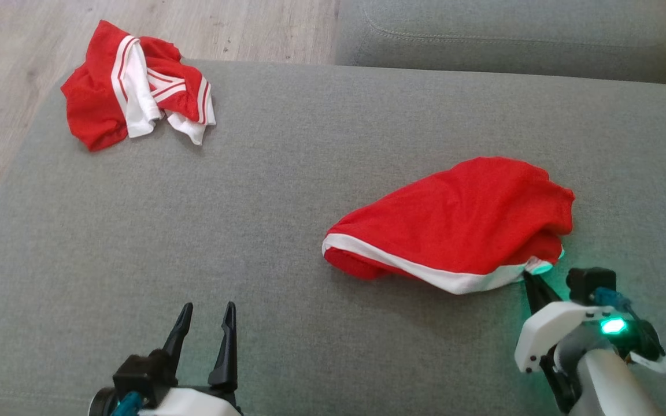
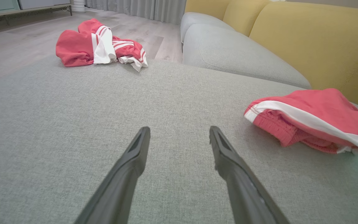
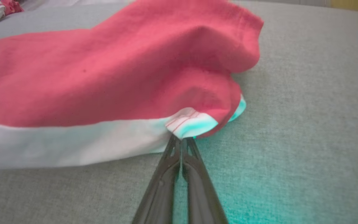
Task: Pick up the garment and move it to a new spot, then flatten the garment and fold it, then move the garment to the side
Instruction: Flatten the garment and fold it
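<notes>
A red garment [image 1: 460, 222] with a white hem band lies bunched on the grey sofa seat [image 1: 287, 190], right of centre. My right gripper [image 1: 529, 280] meets its near right corner. In the right wrist view the two fingers are pressed together, and my right gripper [image 3: 181, 139] is shut on the white hem corner of the garment [image 3: 104, 77], tips tucked under the cloth. My left gripper [image 1: 206, 315] stands open over bare cushion at the lower left, holding nothing. From the left wrist, my left gripper [image 2: 179, 132] has the garment [image 2: 309, 118] off to its right.
A second crumpled red-and-white garment [image 1: 136, 86] lies at the seat's far left corner, also seen from the left wrist [image 2: 99, 43]. Wooden floor [image 1: 9, 75] drops away beyond the left edge. Another grey cushion [image 1: 506, 34] and yellow backrest [image 2: 315, 40] lie behind.
</notes>
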`<state>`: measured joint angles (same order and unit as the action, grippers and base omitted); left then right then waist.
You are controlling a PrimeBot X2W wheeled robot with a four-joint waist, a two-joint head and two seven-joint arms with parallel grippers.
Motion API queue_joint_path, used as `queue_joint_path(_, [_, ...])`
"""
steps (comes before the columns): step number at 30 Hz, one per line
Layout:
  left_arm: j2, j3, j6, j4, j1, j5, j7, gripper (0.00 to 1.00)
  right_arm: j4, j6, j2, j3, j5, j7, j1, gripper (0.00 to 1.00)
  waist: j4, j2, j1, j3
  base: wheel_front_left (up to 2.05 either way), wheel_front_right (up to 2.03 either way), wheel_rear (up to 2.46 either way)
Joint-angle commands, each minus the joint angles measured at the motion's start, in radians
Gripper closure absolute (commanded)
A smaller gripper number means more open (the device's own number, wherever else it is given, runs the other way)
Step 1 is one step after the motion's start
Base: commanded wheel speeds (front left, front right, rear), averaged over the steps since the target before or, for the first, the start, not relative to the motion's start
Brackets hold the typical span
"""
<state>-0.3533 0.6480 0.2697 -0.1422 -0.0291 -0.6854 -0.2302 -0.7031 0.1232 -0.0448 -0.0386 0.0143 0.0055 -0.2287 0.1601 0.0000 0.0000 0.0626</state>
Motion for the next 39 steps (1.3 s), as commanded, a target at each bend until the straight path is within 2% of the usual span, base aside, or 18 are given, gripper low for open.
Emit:
queue_joint_path(1, [-0.015, -0.028, 0.005, 0.029, -0.039, 0.006, -0.006, 0.0, 0.024, 0.008, -0.005, 0.019, -0.006, -0.021, -0.052, 1.0, -0.001, 0.0, 0.0, -0.002, 0.0, 0.0, 0.0])
queue_joint_path(10, [-0.019, -0.021, 0.008, 0.033, -0.024, 0.002, -0.004, 0.0, 0.067, 0.008, -0.005, -0.033, -0.023, -0.057, -0.031, 1.0, -0.018, 0.0, 0.0, -0.026, 0.0, 0.0, 0.0])
queue_joint_path(16, [-0.015, -0.017, 0.003, 0.039, -0.024, -0.004, -0.005, 0.0, 0.181, 0.008, -0.005, -0.044, -0.015, -0.052, 0.036, 1.0, -0.039, 0.0, 0.0, -0.035, 0.0, 0.0, 0.0])
queue_joint_path(20, [0.005, -0.006, -0.018, 0.039, -0.04, -0.02, 0.004, 0.0, 0.277, 0.008, -0.005, -0.049, 0.001, -0.027, 0.094, 1.0, -0.053, 0.0, 0.0, -0.032, 0.0, 0.0, 0.0])
queue_joint_path(26, [0.079, 0.018, -0.085, -0.016, -0.104, -0.079, 0.043, 0.0, 0.373, 0.008, -0.005, -0.058, 0.001, 0.023, 0.138, 1.0, -0.076, 0.0, 0.0, -0.011, 0.0, 0.0, 0.0])
queue_joint_path(34, [0.217, 0.028, -0.189, -0.16, -0.238, -0.192, 0.118, 0.0, 0.407, 0.008, -0.005, -0.051, -0.017, 0.059, 0.108, 1.0, -0.109, 0.0, 0.0, 0.038, 0.0, 0.0, 0.0])
queue_joint_path(39, [0.257, 0.026, -0.209, -0.227, -0.291, -0.243, 0.164, 0.0, 0.405, 0.008, -0.005, -0.036, -0.02, 0.066, 0.083, 1.0, -0.128, 0.0, 0.0, 0.059, 0.0, 0.0, 0.0])
